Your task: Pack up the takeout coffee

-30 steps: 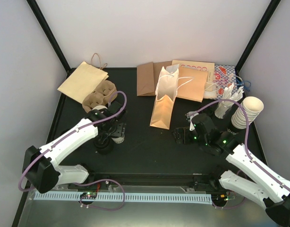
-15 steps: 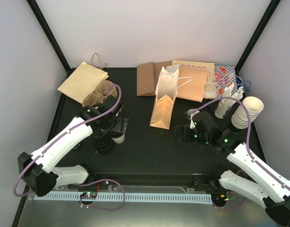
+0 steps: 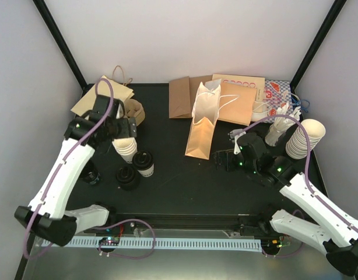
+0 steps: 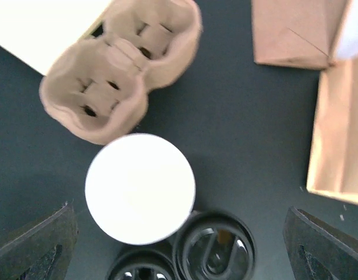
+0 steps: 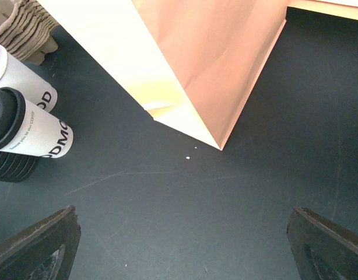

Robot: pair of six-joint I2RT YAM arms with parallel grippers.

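1. Top external view.
   - Shows the left fingers (image 3: 127,126) spread wide at 10 o'clock over the counter (image 3: 179,181), raised clear of the cups.
   - Finds the lidded cup (image 3: 144,164), cream with a black sip lid, upright on the counter at 8 o'clock, outside every bag.
   - Places a stack of lidless cream cups (image 3: 126,148) just beside it at its 11 o'clock, and a stack of black lids (image 3: 127,177) just beside it at its 8 o'clock.
   - Sets the brown carrier tray (image 3: 132,111) at 12 o'clock of that group, touching a flat tan bag (image 3: 100,98).
   - Shows the right fingers (image 3: 220,158) spread apart at 4 o'clock, well apart from the cups, near the peach paper bag (image 3: 201,131) at centre.
   - Adds flat brown bags (image 3: 180,96) at 12 o'clock and stacks of lidless cups (image 3: 304,137) at 3 o'clock.

2. Left wrist view.
   - Looks straight down, with the fingers (image 4: 33,251) in both lower corners, wide apart and gripping nothing.
   - Shows the cream cup stack's plain white round top (image 4: 140,188) near centre.
   - Puts the carrier tray (image 4: 120,76) at its 11 o'clock and the lidded cup (image 4: 214,251) at its 5 o'clock.

3. Right wrist view.
   - Shows the fingers (image 5: 39,248) in the lower corners, wide apart.
   - Puts the peach paper bag (image 5: 196,64) at 12 o'clock.
   - Finds the lidded cup (image 5: 27,131) at 9 o'clock, dark lettering on its side, with the ribbed stack of black lids (image 5: 13,166) against it.
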